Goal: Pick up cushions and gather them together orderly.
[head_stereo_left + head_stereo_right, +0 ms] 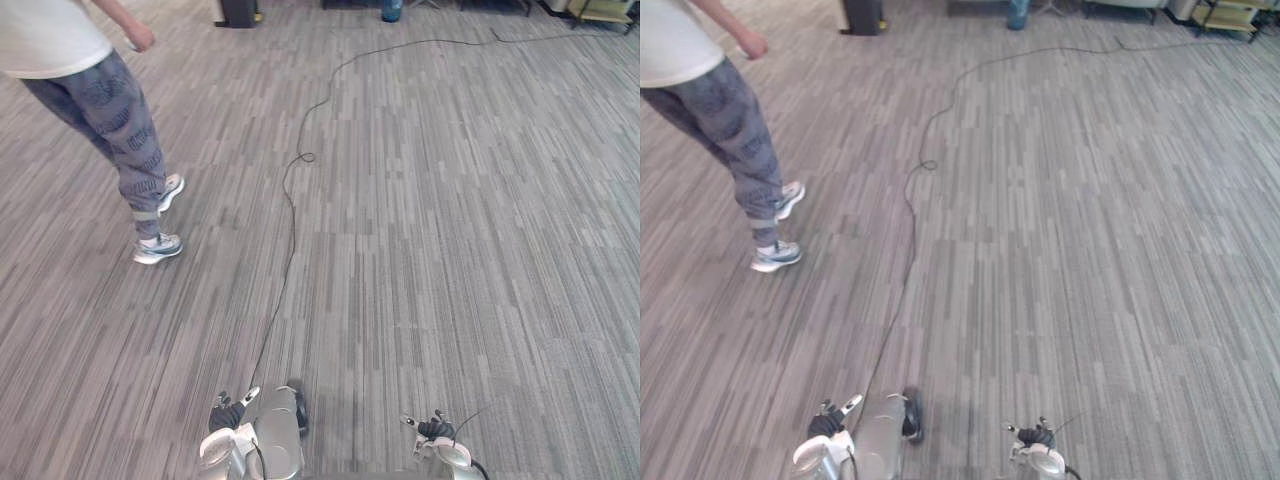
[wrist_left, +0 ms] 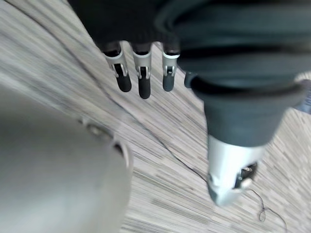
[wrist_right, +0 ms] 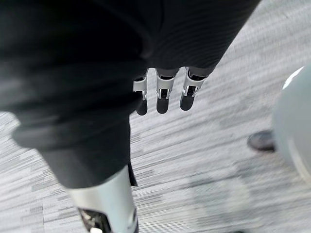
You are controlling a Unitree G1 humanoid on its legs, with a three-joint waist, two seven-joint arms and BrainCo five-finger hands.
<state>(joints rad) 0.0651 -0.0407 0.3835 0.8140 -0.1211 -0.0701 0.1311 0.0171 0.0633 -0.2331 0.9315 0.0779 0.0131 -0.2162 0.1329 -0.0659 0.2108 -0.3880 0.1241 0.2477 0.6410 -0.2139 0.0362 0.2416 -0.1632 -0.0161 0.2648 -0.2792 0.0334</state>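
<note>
Both arms hang low at the near edge of the floor (image 1: 450, 220), grey striped carpet running out ahead. The left hand (image 1: 227, 415) sits at the lower left. Its wrist view has the fingers (image 2: 141, 85) dangling straight, dark tips pointing down at the carpet, and the thumb (image 2: 228, 170) standing apart. It is loose and empty, with nothing in its grasp. The right hand (image 1: 436, 430) is at the lower right and looks much the same: the fingers (image 3: 163, 99) are in a straight row, the thumb (image 3: 104, 204) is well clear of them, and bare carpet shows beneath. That hand is relaxed too and carries nothing.

Over on the left side of the floor a person (image 1: 110, 100) is in mid-stride. They wear patterned grey trousers and a white top, with pale trainers (image 1: 158, 247) on the carpet. At the far edge there is a black bin (image 1: 238, 12), and to its right something blue (image 1: 391, 10), too small to tell what it is.
</note>
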